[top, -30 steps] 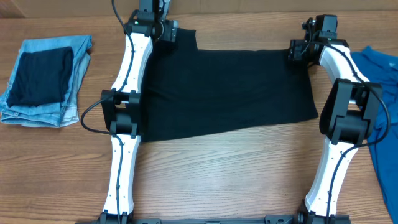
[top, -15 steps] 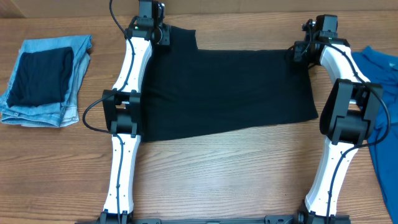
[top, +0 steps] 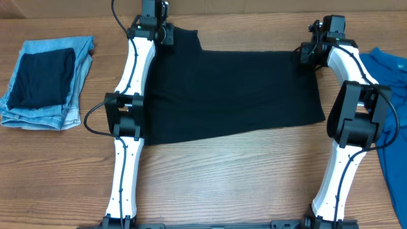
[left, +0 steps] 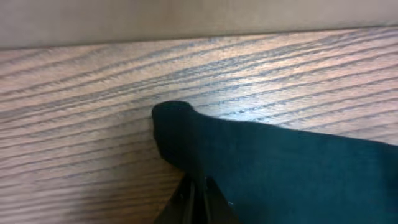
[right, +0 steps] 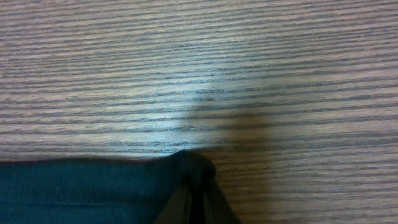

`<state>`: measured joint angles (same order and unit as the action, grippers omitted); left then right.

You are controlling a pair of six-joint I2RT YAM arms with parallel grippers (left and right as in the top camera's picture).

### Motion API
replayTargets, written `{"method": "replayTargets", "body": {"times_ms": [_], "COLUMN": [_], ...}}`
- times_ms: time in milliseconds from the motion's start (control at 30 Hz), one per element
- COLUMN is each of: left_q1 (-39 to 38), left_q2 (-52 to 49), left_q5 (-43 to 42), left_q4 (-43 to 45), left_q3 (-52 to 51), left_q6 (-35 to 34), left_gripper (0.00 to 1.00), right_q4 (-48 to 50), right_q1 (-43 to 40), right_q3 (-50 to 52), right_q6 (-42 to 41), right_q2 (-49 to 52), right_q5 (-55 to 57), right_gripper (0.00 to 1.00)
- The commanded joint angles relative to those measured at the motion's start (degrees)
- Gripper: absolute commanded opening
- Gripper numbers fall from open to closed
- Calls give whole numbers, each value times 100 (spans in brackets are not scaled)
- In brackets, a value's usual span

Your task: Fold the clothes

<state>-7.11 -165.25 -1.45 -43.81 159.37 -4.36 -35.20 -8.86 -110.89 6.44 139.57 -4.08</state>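
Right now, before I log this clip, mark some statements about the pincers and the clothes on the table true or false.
1. The left pincer and right pincer are each shut on a far corner of the black T-shirt. True.
2. The folded jeans lie on the robot's right. False: they lie on its left.
3. A dark folded cloth lies on the jeans. True.
4. The blue garment lies on the T-shirt. False: it lies apart, by the right arm.

Plain black shirt (top: 235, 89) on brown, streaky wood-grain table (top: 222, 178). Faded light-blue jeans (top: 81, 54) under dark navy cloth (top: 41, 79). Bright blue garment (top: 395, 73) at right.
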Motion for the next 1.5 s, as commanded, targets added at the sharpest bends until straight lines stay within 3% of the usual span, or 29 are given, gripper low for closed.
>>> {"method": "replayTargets", "body": {"times_ms": [0,500,900,1467], "left_q1": [46,46,35,28], "left_q2": [157,221,501,1193], "left_q5": [42,101,103,35], "left_q4": [-295,-1860,-3390,-5211], "left_q3": [560,1316,2072,2070], "left_q6": [11,177,153,-973], "left_gripper": [4,4,4,4], "right_q4": [-46,-160,-1036,-1742], "right_q1": [24,24,22,22], "right_q3": [13,13,13,13], "right_q6": [2,2,280,474], "right_q2": [-275,-1034,-1261,-1613], "right_q5": [-66,-422,-723,-1005], "right_gripper": [4,4,4,4]}}
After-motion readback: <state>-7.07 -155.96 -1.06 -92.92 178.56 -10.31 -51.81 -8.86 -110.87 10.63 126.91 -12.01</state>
